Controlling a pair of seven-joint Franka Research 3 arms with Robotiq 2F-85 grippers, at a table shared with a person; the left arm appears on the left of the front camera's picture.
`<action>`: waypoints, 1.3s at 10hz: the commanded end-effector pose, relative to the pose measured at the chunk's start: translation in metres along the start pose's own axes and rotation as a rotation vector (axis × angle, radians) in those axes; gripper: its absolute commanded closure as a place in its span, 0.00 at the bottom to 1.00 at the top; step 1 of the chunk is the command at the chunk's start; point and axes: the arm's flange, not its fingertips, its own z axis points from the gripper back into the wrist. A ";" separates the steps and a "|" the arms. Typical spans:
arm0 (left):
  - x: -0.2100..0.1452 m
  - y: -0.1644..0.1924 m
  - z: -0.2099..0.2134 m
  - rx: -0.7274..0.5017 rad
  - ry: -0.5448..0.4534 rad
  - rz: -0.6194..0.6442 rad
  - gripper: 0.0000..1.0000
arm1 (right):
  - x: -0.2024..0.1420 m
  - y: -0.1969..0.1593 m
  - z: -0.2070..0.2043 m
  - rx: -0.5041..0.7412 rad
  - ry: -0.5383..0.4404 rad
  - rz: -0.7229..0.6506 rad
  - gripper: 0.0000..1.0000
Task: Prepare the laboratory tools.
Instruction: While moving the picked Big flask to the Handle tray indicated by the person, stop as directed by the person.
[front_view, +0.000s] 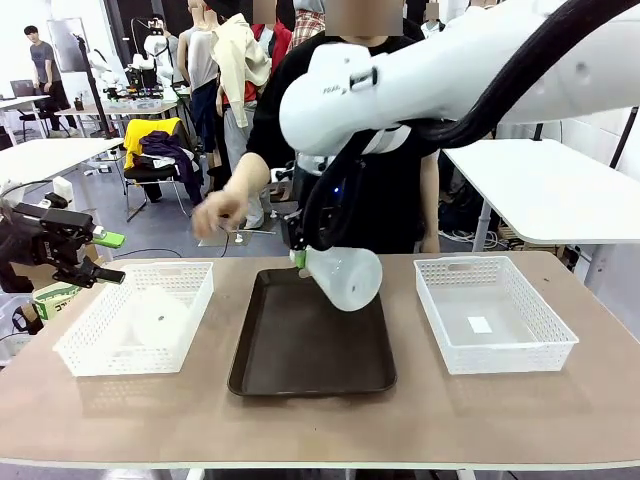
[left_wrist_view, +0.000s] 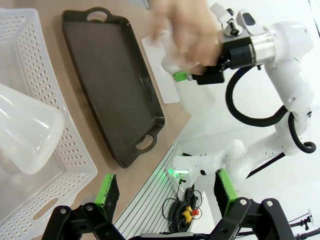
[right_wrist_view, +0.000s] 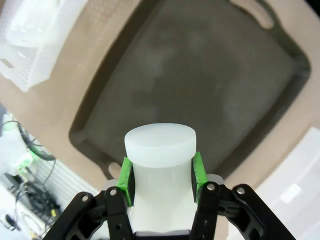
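A frosted-white flask (front_view: 345, 277) hangs tilted over the far end of the dark brown tray (front_view: 300, 350), its wide base toward the right. My right gripper (front_view: 298, 257) is shut on its neck (right_wrist_view: 160, 150), which sits between the green pads above the tray (right_wrist_view: 200, 75). A second flask (front_view: 160, 315) lies in the left white basket (front_view: 75, 350) and shows large and close as flask (left_wrist_view: 25, 135) in the left wrist view. My left gripper (front_view: 95, 255) hovers open and holds nothing beyond the table's left edge, its green pads (left_wrist_view: 107, 192) wide apart.
A person stands at the far side with one hand (front_view: 220, 212) raised near the held flask; it shows blurred as hand (left_wrist_view: 185, 30). A white basket (front_view: 540, 350) stands right of the tray. The table's front strip is bare.
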 end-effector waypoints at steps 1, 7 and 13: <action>0.000 -0.001 0.002 -0.005 -0.007 -0.004 0.00 | 0.016 0.000 -0.022 -0.020 -0.010 0.019 1.00; 0.000 -0.001 0.002 -0.005 -0.007 -0.004 0.00 | 0.024 -0.004 -0.054 0.008 -0.012 0.019 1.00; 0.000 -0.001 0.002 -0.005 -0.007 -0.004 0.00 | 0.024 -0.004 -0.054 0.008 -0.012 0.019 1.00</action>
